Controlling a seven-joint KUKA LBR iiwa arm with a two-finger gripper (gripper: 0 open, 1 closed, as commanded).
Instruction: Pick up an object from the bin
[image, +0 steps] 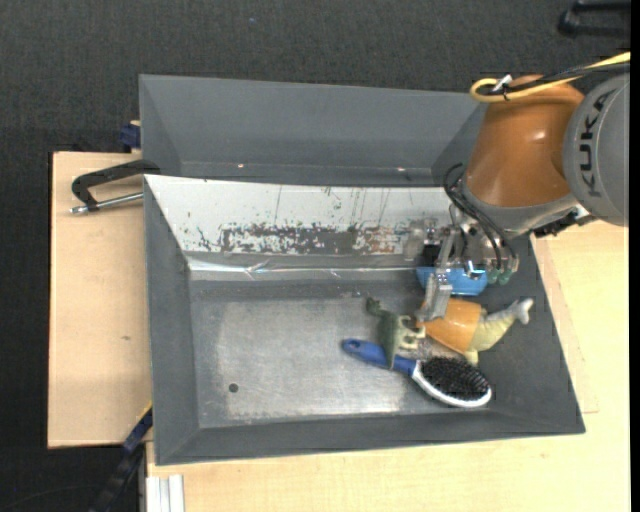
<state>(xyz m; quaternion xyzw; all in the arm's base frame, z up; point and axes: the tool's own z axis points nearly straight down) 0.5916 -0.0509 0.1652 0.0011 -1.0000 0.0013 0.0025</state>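
Observation:
My gripper (437, 296) hangs low over the right side of the bin, below the arm's orange cover. A blue block-like thing (466, 279) lies right beside it, partly hidden by the gripper body. Just below the gripper sits an orange rounded thing (455, 326), leaning on a pale yellow fish-shaped toy (503, 321) whose tail points right. A small dark green toy figure (385, 320) lies to the gripper's lower left. In front of these lies a hairbrush (452, 381) with a white oval head, black bristles and a blue handle pointing left.
All the loose things are clustered in the bin's right front part. The bin's sloped walls rise on every side; the right wall is close to the gripper. The arm comes in from the upper right.

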